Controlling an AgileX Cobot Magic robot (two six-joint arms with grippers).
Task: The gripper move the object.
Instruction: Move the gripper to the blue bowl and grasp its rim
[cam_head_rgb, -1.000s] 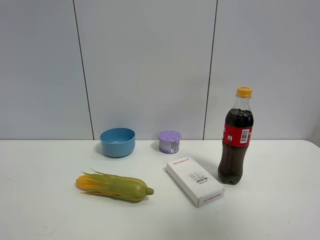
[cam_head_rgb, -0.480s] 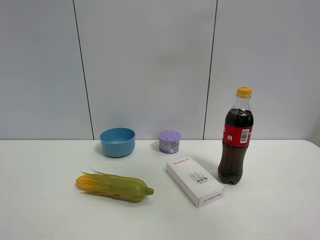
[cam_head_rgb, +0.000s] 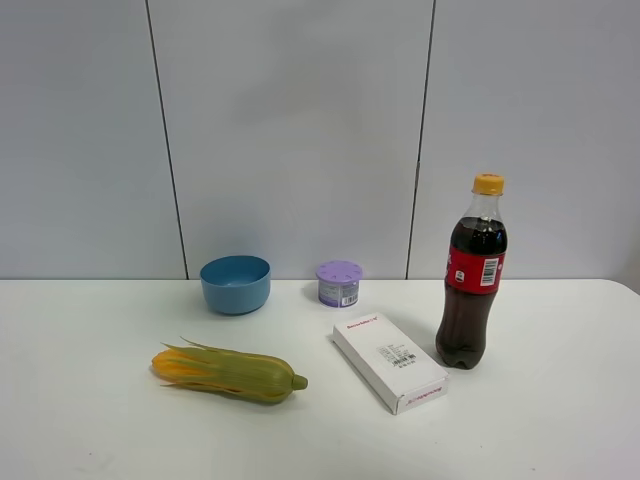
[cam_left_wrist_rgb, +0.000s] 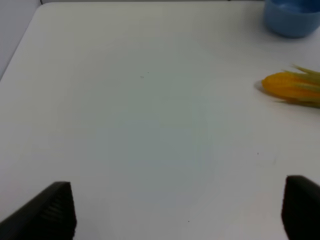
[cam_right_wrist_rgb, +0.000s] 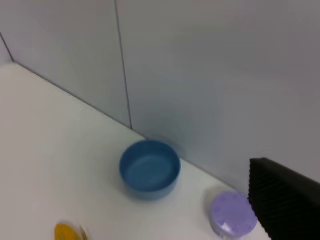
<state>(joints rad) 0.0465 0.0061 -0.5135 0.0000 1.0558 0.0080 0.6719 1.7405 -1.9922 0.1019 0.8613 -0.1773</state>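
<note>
The light-blue bowl (cam_head_rgb: 235, 284) stands upright and empty at the back of the white table, left of centre. It also shows in the right wrist view (cam_right_wrist_rgb: 149, 169) and at the edge of the left wrist view (cam_left_wrist_rgb: 292, 17). No arm shows in the exterior high view. My left gripper (cam_left_wrist_rgb: 180, 205) is open and empty over bare table, well short of the bowl. Of my right gripper only one black finger (cam_right_wrist_rgb: 286, 200) shows, far off to one side, above and apart from the bowl, holding nothing.
A purple-lidded canister (cam_head_rgb: 339, 283) stands right of the bowl. An ear of corn (cam_head_rgb: 228, 372) lies in front of the bowl. A white box (cam_head_rgb: 389, 361) and a cola bottle (cam_head_rgb: 472, 275) stand on the right. A grey panelled wall (cam_head_rgb: 300, 130) runs behind.
</note>
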